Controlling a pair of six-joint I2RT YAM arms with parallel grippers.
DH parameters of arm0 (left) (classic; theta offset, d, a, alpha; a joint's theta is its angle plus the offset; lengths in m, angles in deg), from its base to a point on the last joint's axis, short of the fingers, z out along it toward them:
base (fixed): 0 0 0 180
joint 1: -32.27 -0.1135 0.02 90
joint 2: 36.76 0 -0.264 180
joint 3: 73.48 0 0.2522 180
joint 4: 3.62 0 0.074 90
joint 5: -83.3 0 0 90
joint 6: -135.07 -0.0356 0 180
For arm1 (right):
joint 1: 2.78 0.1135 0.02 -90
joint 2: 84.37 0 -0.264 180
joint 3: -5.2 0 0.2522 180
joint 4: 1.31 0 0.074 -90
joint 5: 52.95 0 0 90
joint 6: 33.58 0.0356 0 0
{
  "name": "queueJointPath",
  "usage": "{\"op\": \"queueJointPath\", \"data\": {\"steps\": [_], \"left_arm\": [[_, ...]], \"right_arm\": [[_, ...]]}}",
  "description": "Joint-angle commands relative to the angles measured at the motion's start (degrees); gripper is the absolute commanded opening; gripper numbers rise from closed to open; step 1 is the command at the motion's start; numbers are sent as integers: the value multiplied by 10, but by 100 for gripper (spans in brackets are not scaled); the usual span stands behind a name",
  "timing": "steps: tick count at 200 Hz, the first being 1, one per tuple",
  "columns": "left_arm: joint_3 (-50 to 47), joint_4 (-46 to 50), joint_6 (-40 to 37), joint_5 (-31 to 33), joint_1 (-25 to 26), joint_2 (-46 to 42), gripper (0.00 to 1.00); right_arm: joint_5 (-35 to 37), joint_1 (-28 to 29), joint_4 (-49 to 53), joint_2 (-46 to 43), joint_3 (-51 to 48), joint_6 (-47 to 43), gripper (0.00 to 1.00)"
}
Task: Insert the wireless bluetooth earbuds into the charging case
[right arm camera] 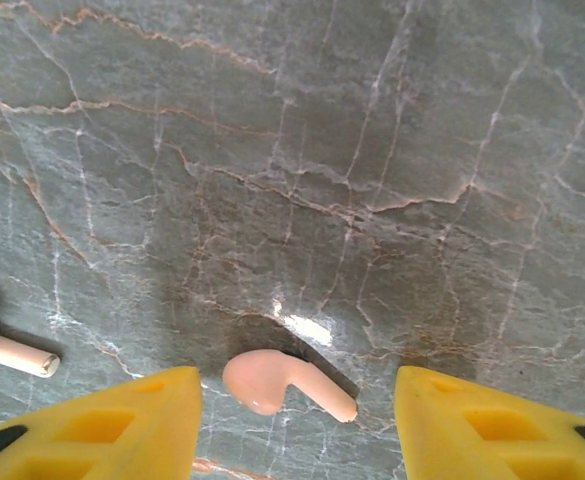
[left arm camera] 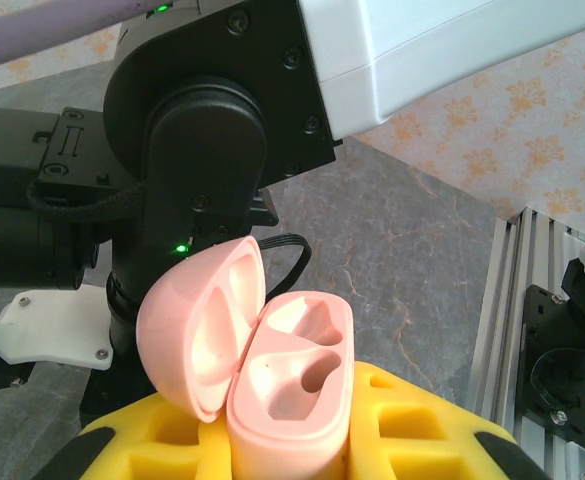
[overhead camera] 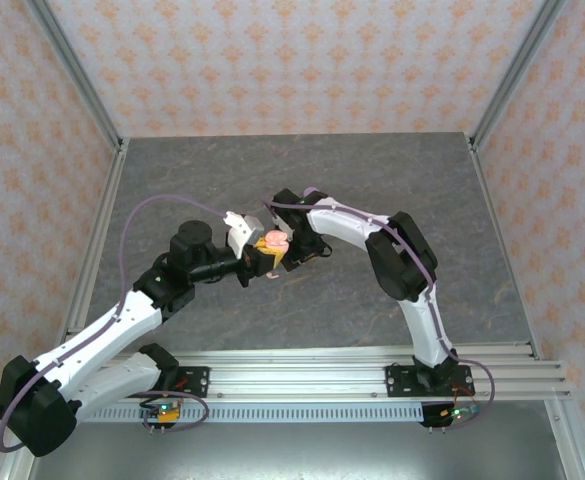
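My left gripper [left arm camera: 292, 445] is shut on the pale pink charging case [left arm camera: 294, 385], its yellow fingers [left arm camera: 412, 420] pressing on both sides. The lid [left arm camera: 197, 335] is swung open to the left and both moulded wells are empty. In the top view the case [overhead camera: 275, 241] hangs above the middle of the table, where the two arms meet. My right gripper [right arm camera: 297, 425] is open, pointing down at the table. One pale pink earbud [right arm camera: 272, 380] lies on the marble between its yellow fingertips [right arm camera: 122, 425], touching neither. A second pink earbud [right arm camera: 2, 345] lies at the left edge.
The right arm's black and white wrist [left arm camera: 222, 120] is close behind the open case. An aluminium rail [overhead camera: 352, 380] runs along the near edge. Frame posts [overhead camera: 77, 85] and patterned walls close in the grey marble table [overhead camera: 372, 170].
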Motion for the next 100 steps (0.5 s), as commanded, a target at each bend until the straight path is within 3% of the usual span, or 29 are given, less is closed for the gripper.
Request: {"op": "queueJointPath", "data": {"steps": [1,74,100], "left_arm": [[17,3,-3,12,2,-5,11],[19,5,-2,14,3,-4,11],[20,6,-2,15,2,-4,11]], "right_arm": [[24,5,9,10,-1,-11,53],[42,16,-7,18,-9,-7,42],[88,16,-22,18,-12,19,32]]}}
